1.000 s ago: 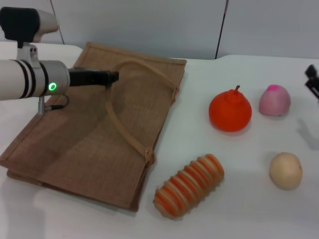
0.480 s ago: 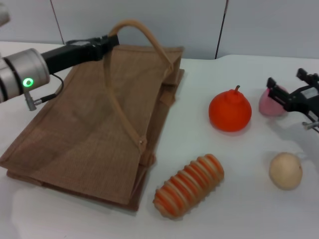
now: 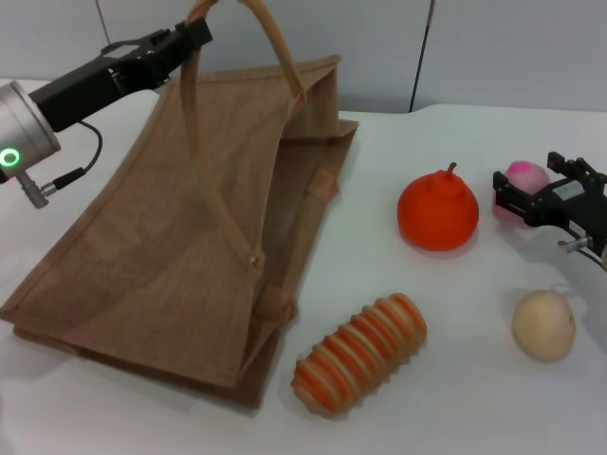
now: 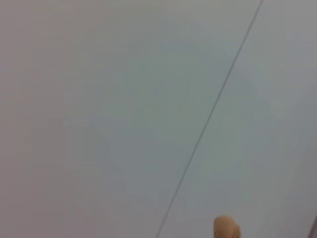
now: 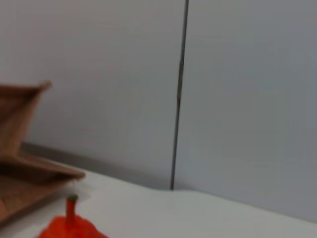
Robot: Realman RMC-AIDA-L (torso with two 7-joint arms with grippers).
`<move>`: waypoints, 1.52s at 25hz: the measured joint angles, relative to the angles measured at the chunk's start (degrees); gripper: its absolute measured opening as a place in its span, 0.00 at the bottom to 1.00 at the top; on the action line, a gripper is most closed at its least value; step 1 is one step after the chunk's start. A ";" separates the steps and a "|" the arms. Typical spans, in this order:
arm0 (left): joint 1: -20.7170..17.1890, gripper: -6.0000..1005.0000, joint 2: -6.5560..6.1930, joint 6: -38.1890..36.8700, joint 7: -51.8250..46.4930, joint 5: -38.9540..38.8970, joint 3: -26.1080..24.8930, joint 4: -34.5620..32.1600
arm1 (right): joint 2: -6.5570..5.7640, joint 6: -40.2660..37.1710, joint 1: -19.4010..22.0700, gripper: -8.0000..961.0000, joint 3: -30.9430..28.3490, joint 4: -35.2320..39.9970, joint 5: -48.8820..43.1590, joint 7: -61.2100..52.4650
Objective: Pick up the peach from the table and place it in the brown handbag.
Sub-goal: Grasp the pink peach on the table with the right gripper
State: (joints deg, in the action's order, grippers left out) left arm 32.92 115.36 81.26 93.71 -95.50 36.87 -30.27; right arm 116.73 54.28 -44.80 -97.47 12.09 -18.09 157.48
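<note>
The peach point(image 3: 524, 172), small, pale pink with a magenta tip, lies on the white table at the right, behind the orange fruit's right side. My right gripper point(image 3: 528, 190) is at the peach, open, with one finger on each side of it and its black body covering the peach's lower part. The brown handbag point(image 3: 180, 237) lies at the left with its near side on the table. My left gripper point(image 3: 196, 30) is shut on the handbag's loop handle point(image 3: 275, 47) and holds it high, so the bag's mouth gapes toward the right. A bit of the handle point(image 4: 227, 229) shows in the left wrist view.
An orange stemmed fruit point(image 3: 437, 210) sits between bag and peach; it also shows in the right wrist view point(image 5: 69, 229). A beige ball point(image 3: 543, 325) lies at the front right. A striped orange roll point(image 3: 360, 354) lies by the bag's front corner. A grey wall stands behind.
My left gripper has lifted the handle higher, pulling the bag's top side up and its mouth wider. My right gripper has come in from the right and closed in around the peach.
</note>
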 joint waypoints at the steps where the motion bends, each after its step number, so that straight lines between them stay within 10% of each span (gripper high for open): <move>1: -0.03 0.13 -0.03 0.62 0.02 -0.04 -0.20 0.01 | 0.00 -0.61 -0.04 0.91 0.00 -0.05 -0.01 0.00; 38: -1.10 0.14 -0.58 4.43 0.51 -1.71 -1.55 0.65 | 0.08 -4.50 -0.41 0.59 -0.05 -0.47 -3.47 -0.07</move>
State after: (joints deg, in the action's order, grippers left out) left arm 31.82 114.78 85.69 94.22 -97.21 35.33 -29.62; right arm 116.80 49.79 -45.21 -97.52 11.62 -21.56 157.41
